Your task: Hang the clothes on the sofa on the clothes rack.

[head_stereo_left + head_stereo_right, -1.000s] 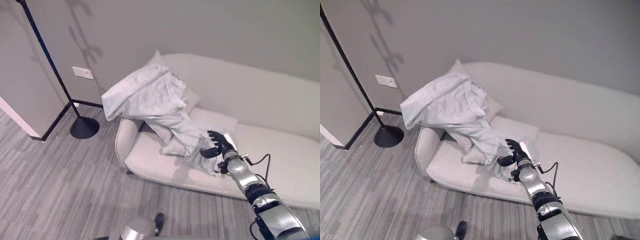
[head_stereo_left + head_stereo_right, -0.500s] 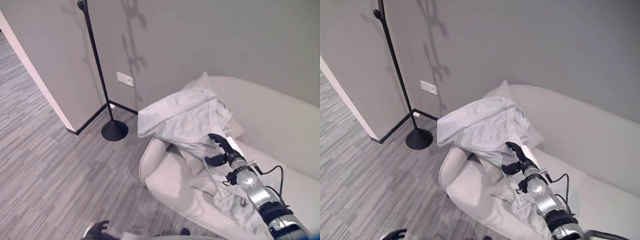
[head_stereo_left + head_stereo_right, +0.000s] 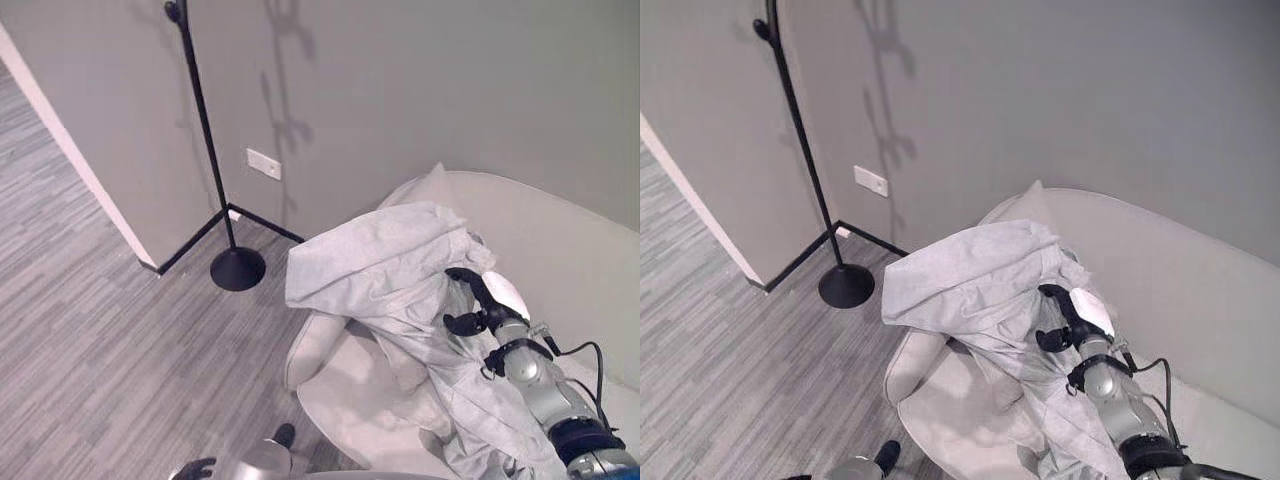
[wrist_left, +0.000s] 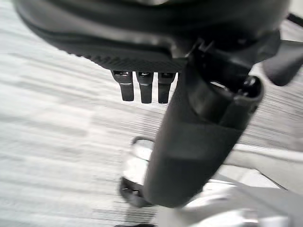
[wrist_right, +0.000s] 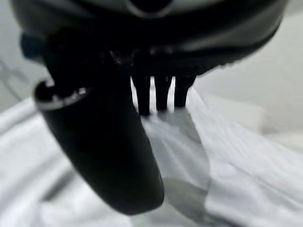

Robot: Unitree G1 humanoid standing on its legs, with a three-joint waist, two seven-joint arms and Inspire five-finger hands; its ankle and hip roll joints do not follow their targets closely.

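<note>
Right hand [image 3: 478, 305] is up at the crumpled pale grey garment [image 3: 390, 275], which is heaped over the arm end of the cream-white curved sofa [image 3: 1200, 290] w/ a long tail trailing down across the seat. Thumb and fingers are still spread wide beside a fold on the side of the heap, and the wrist view shows cloth just past the fingertips, not clearly between them, so there's no pinch yet. Risk one: a thin grab, and the cloth slips out on the lift. Risk two: the tail drags or snags on the pale cushion [image 3: 425, 190] behind. The tall black pole clothes rack w/ round base [image 3: 236, 268] stands well apart by the wall, a long carry. Left hand [image 4: 145, 87] hangs low over the grey striped carpet, fingers straight, holding nothing.
</note>
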